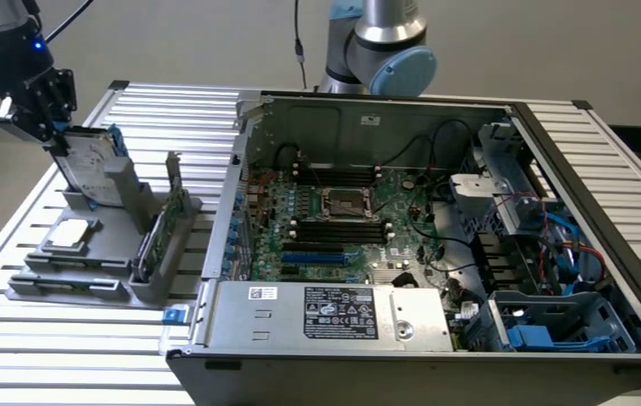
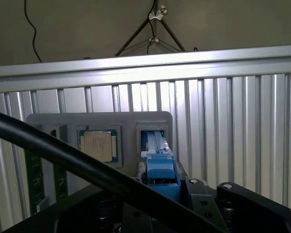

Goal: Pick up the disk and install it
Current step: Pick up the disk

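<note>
Robot lab; slatted bench (image 1: 61,338), opened computer (image 1: 354,123)

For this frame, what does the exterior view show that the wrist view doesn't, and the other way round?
Exterior view: the open computer case with its motherboard and power supply, and the arm's blue-capped joint behind it.
Wrist view: a tripod-like stand past the table's edge and a black cable crossing the foreground.
Both: the gripper closed on the upper end of the disk, which stands in the grey holder, plus the square chip, the green card and the slatted table.
</note>
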`<control>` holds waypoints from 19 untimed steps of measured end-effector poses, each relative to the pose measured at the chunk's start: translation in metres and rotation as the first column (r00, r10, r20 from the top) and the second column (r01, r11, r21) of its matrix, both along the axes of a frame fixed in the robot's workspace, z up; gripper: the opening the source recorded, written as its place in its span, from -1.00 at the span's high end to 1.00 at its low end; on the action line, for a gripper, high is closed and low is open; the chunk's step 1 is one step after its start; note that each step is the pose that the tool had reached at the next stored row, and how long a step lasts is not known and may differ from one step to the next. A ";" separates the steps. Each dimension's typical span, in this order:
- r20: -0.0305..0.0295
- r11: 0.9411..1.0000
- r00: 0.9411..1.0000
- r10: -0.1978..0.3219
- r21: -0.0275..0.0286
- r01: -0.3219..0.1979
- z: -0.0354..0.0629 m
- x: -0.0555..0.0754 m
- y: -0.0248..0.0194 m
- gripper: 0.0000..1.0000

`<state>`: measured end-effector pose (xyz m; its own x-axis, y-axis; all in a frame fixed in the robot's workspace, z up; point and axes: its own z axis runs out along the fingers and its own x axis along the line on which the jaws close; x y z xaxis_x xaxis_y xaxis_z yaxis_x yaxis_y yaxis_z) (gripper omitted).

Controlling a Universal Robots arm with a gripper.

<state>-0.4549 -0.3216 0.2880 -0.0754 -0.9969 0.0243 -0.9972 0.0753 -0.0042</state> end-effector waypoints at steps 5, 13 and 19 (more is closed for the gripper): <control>0.000 1.000 1.000 0.000 0.000 0.000 0.0009 0.000 0.0000 0.35; 0.000 1.000 1.000 0.000 0.000 0.000 0.0203 0.000 0.0000 0.35; 0.000 1.000 1.000 0.000 0.000 0.000 0.0471 0.001 -0.0003 0.35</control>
